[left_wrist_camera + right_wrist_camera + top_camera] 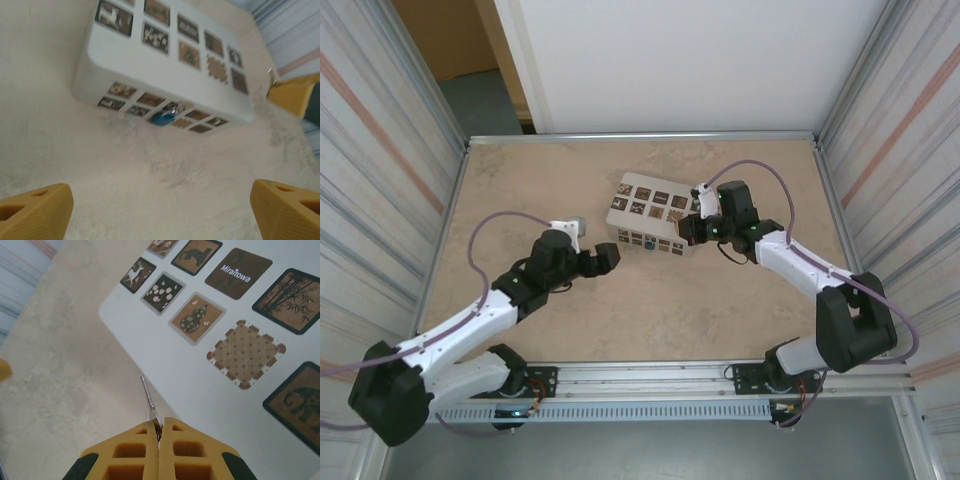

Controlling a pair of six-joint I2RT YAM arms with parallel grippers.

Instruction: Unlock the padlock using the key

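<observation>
Left arm stretched low over the beige marbled bench (670,310), left pincer (160,210) spread wide, facing the tiny blue padlock (162,118) on the near side of the white patterned box (150,62). Right pincer (159,432) clamped on the thin silvery key (149,401) at the box edge. Pale striped walls (380,150) on both sides.

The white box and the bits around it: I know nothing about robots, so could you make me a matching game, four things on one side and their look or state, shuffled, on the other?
Things
1. padlock
2. key
3. left gripper
4. white box

Look or state
A. jaws wide apart, holding nothing
B. blue, on the box's side wall
C. thin and silvery, pinched in the right gripper
D. covered with dark patterned squares

Pairs: 1-B, 2-C, 3-A, 4-D
</observation>
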